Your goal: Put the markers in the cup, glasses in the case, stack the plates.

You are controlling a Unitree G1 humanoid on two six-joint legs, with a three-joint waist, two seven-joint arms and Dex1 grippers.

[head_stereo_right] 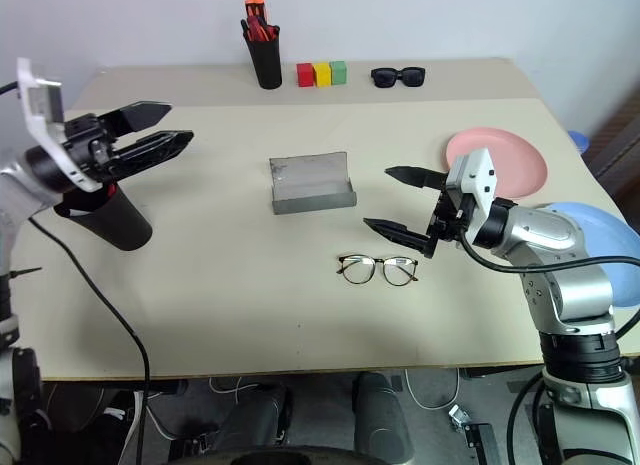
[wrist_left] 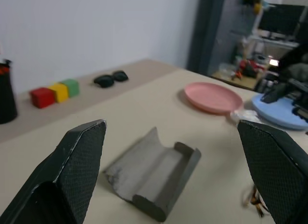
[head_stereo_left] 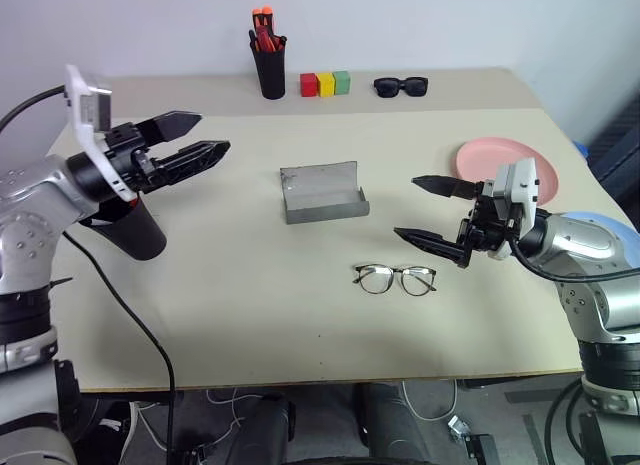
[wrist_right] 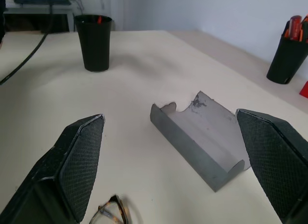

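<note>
**Both hands free above the desk, case open at centre**

In your left eye view, the left gripper (head_stereo_left: 195, 143) hovers at the upper left of the frame with its fingers spread wide and nothing between them. Directly beneath that arm stands the cup (head_stereo_left: 138, 228), partly hidden by the wrist; in your right wrist view you can see a red tip poking above the rim of the cup (wrist_right: 96, 42), though the markers themselves cannot be made out clearly.

The right gripper (head_stereo_left: 428, 210) sits at the right of centre, its fingers also wide apart and holding nothing. Just below and to the left of it, the glasses (head_stereo_left: 395, 278) lie flat on the desk (head_stereo_left: 250, 315), lenses toward the near edge, clear of both fingers.

The case (head_stereo_left: 321, 192) rests open in the middle of the frame, its lid standing up behind the tray, above the glasses and apart from them.

The pink plate (head_stereo_left: 478, 157) lies at the right, behind the right wrist. The light blue plate (head_stereo_right: 600, 225) lies at the lower right edge, mostly covered by the right arm; the two plates are side by side, not stacked.

Along the top of the frame you see a pen holder (head_stereo_left: 269, 65) with red and orange pens, three coloured blocks (head_stereo_left: 325, 83) and black sunglasses (head_stereo_left: 401, 85).
</note>
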